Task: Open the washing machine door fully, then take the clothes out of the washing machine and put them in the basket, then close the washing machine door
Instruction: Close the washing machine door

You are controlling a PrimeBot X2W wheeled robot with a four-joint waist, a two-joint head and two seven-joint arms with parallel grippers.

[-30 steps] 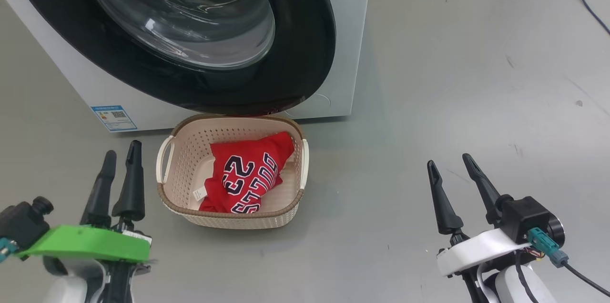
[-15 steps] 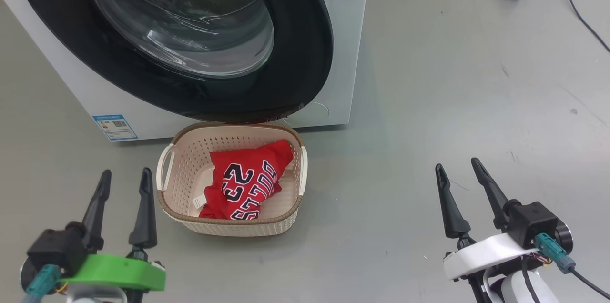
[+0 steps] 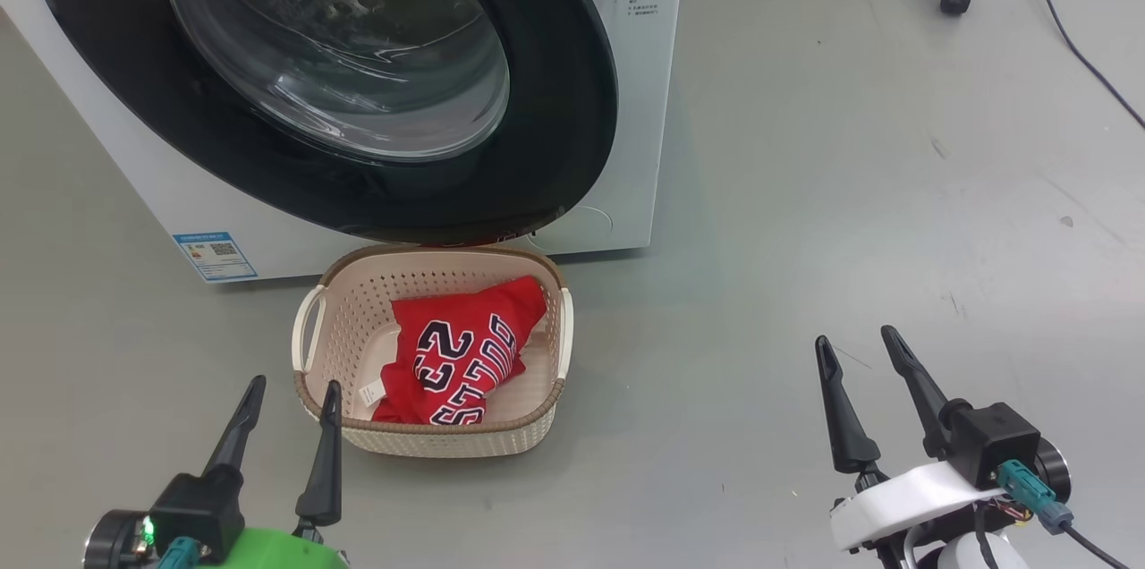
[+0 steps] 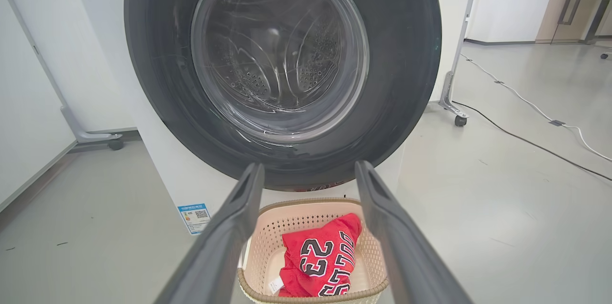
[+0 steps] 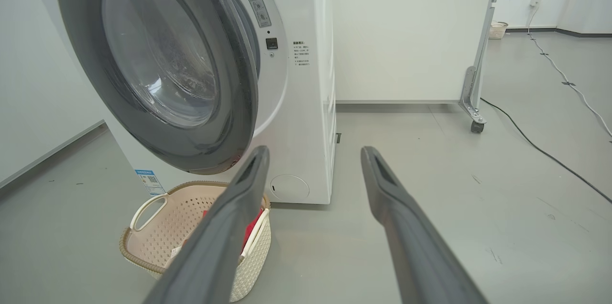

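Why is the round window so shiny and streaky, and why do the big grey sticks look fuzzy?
Head view: lights reflect off the bulging glass of the washing machine door, leaving white streaks. Left wrist view: the left pincer sits close to the lens, so it blurs; the basket looks sharp. Right wrist view: the right pincer blurs likewise.

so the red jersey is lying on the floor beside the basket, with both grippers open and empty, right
Not quite: the red jersey lies inside the basket, not on the floor beside it, as the head view shows. The left gripper and the right gripper are indeed open and empty.
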